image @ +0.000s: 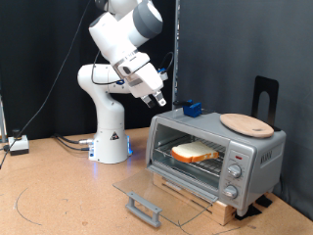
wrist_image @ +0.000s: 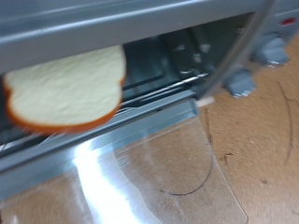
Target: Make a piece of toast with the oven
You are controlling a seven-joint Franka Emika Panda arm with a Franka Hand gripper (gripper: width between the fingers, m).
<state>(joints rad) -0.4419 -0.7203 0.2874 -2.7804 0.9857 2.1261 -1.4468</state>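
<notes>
Oven [image: 217,149] door open, toast [image: 197,152] on rack inside

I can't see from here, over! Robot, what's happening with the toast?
Tool in the air above the oven, holding nothing. Piece of toast lying on the rack inside. Glass door dropped open. Nothing in the way.

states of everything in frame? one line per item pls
oven: door dropped fully open, lying flat.
piece of toast: lying flat inside on the oven's wire rack, pale centre, brown crust.
gripper: in the air above the oven at the exterior view's left, holding nothing visible.
wooden plate: resting on the oven's top.
blue-and-black block: sitting on the oven's top, near the gripper.
</notes>
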